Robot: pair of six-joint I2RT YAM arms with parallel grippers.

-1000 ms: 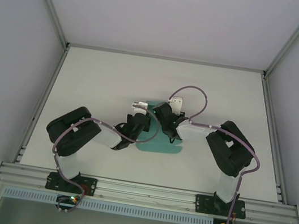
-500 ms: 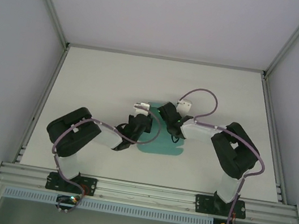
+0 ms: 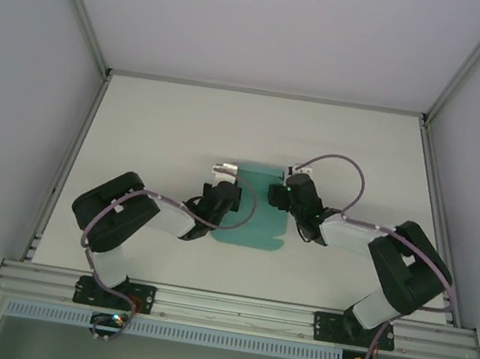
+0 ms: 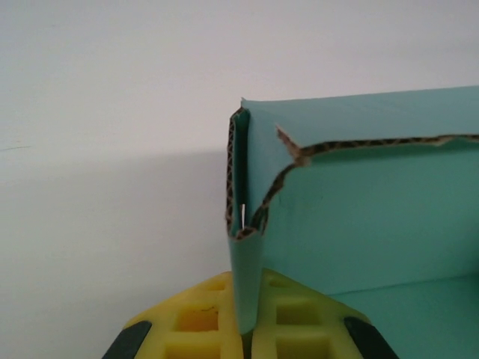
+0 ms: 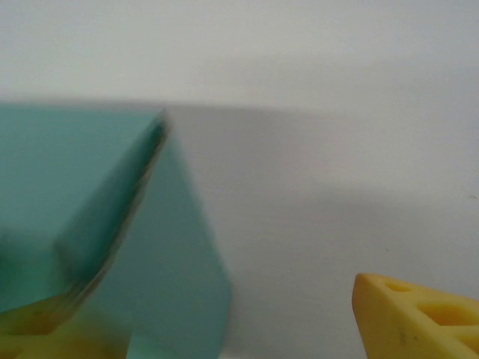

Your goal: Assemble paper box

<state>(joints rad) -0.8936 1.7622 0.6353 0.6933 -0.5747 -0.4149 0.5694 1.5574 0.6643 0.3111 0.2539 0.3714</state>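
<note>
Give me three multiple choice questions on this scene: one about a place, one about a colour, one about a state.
1. Where is the teal-green thin card box?
A. on the white table, between the arms
B. far left corner
C. on the front rail

2. What colour are the finger pads?
A. red
B. yellow
C. blue

3. How are the left jaws?
A. wide open
B. shut on empty air
C. shut on a box wall

Answers: 1 A, the top view shows it between both arms; 2 B, both wrist views show yellow; 3 C, the pads pinch the upright wall.
</note>
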